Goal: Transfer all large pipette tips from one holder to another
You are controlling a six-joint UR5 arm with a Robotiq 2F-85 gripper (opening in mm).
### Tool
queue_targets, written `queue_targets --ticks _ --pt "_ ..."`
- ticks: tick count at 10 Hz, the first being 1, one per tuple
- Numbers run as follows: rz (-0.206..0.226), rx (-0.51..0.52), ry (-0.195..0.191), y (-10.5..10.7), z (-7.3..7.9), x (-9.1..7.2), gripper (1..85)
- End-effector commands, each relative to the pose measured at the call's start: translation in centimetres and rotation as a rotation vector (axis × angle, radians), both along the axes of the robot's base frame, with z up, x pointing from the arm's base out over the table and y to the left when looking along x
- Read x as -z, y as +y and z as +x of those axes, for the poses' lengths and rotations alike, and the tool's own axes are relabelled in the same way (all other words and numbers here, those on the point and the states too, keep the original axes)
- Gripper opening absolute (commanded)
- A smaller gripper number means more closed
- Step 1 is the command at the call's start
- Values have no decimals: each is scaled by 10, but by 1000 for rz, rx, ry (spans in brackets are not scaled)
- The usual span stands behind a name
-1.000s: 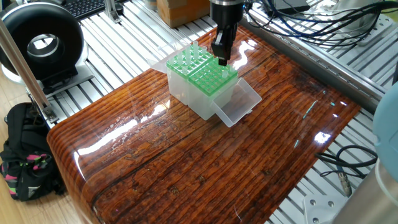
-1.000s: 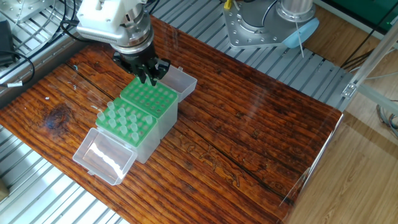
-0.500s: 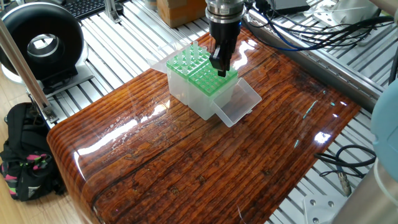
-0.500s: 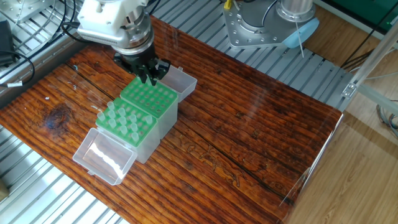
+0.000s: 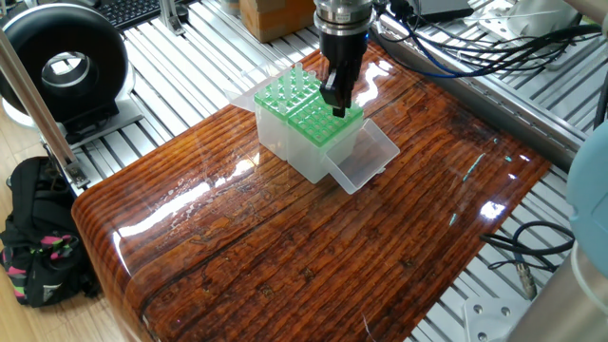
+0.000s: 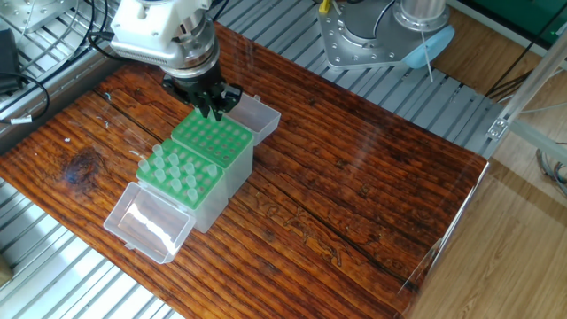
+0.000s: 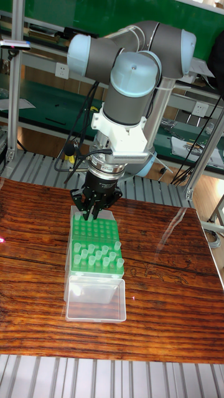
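Two green holders stand side by side. Holder (image 6: 174,174) (image 5: 288,90) (image 7: 96,256) carries several large pipette tips (image 6: 182,177) (image 7: 99,254), whitish cones standing upright. The other holder (image 6: 215,142) (image 5: 328,122) (image 7: 93,231) shows mostly bare holes. My gripper (image 6: 213,112) (image 5: 336,106) (image 7: 92,215) points straight down at the far edge of that second holder, its tips just at the green top. The fingers (image 6: 209,108) stand close together, shut. Whether a tip sits between them I cannot make out.
Clear hinged lids lie open on either side of the holders (image 6: 149,223) (image 6: 255,117) (image 5: 363,157). The glossy wooden table (image 6: 354,177) sits on aluminium rails. A black ring-shaped device (image 5: 62,66) and a bag (image 5: 38,237) stand off the table's edge.
Since a second ago the gripper has come down and shifted slightly over the second holder. It has held still for the last half second.
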State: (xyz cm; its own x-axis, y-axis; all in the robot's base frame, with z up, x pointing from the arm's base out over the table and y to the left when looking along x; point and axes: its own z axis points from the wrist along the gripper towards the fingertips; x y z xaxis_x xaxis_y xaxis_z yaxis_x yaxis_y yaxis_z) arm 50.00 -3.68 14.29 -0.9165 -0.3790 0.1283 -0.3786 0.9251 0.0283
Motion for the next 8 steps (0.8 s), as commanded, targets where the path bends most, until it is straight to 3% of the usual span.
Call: queue_targets --ticks 1,8 --pt "13 5 -7 3 2 -1 237" --pt "15 17 -13 3 3 -3 173"
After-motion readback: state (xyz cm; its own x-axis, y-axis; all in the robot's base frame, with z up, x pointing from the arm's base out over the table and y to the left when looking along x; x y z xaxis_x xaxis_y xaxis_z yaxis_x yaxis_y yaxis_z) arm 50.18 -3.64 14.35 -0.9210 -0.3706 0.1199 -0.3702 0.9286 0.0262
